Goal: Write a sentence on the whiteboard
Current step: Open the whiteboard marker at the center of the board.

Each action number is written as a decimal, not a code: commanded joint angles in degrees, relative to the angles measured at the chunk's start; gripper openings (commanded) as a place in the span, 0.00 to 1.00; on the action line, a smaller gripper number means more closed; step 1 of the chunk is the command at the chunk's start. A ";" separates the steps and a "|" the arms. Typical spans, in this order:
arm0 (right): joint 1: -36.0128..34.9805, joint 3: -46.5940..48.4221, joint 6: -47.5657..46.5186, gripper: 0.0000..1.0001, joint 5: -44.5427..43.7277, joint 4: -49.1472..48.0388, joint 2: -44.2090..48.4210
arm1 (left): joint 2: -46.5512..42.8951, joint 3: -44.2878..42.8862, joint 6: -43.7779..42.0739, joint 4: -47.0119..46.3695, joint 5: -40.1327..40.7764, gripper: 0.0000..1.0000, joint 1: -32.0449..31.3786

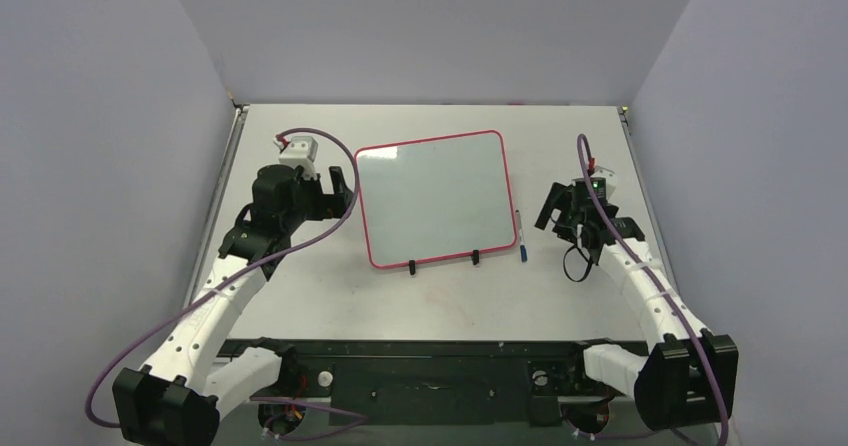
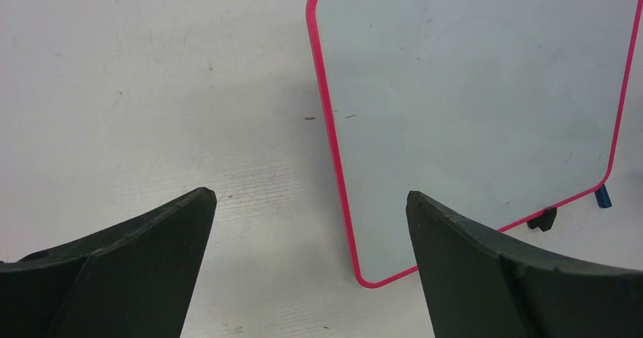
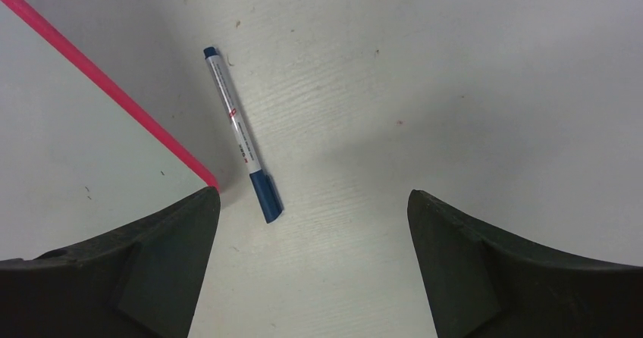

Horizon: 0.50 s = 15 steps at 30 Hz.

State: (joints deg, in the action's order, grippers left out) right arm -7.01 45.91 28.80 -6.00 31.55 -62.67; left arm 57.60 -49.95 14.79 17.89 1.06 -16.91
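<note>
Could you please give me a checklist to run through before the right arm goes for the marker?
1. The right claw is open and empty: ok.
2. The marker lies free on the table, apart from the whiteboard frame: ok.
3. The marker is uncapped for writing: not ok, its blue cap looks to be on.
4. The whiteboard lies flat with no writing on it: ok.
5. The left claw is open and empty: ok.
6. The marker has working ink: cannot tell.

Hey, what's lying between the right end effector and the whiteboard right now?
A marker with a blue cap lies on the table, close beside the edge of the whiteboard. The right wrist view shows it clearly, ahead of the open right end effector.
</note>
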 commanded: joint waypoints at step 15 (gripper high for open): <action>2.72 1.37 -1.67 0.82 9.93 -7.92 -12.15 | 1.47 -1.33 -1.06 -3.13 0.64 0.97 -1.38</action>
State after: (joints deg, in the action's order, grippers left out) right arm -4.80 45.91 27.55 2.55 26.46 -73.23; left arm 58.61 -49.95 14.50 17.34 1.28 -17.93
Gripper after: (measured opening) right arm 0.837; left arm 0.974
